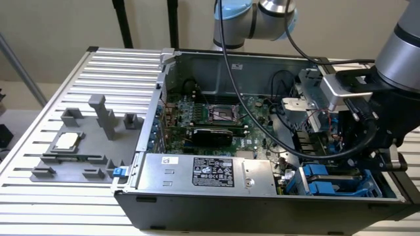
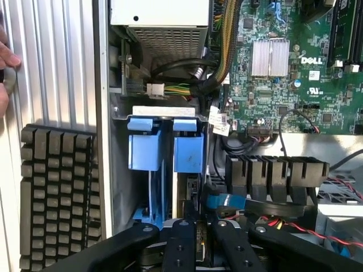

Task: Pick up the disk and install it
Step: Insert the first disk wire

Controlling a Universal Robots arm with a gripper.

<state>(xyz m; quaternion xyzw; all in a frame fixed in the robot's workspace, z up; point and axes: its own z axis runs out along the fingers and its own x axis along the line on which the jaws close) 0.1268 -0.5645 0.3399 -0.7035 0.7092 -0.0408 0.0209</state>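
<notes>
The disk (image 2: pixel 189 190) stands on edge in its blue carrier frame (image 2: pixel 148 152), down in the drive bay at the front corner of the open computer case (image 1: pixel 196 206). In the exterior view the blue carrier (image 1: pixel 323 181) shows at the case's lower right. My gripper (image 2: pixel 198 228) reaches straight down onto it, and the black fingers (image 2: pixel 179 243) are shut on the thin upper edge of the disk. The arm's wrist and gripper body (image 1: pixel 367 137) hang over that corner and hide the fingertips in the exterior view.
The grey power-supply box (image 1: pixel 203 172) lies beside the bay, with cable bundles (image 2: pixel 187 73) between them. The green motherboard (image 1: pixel 217 118) fills the case floor. A grey fixture holding a square chip (image 1: pixel 66 142) sits on the slatted table. A hand (image 2: pixel 5 62) rests by the case wall.
</notes>
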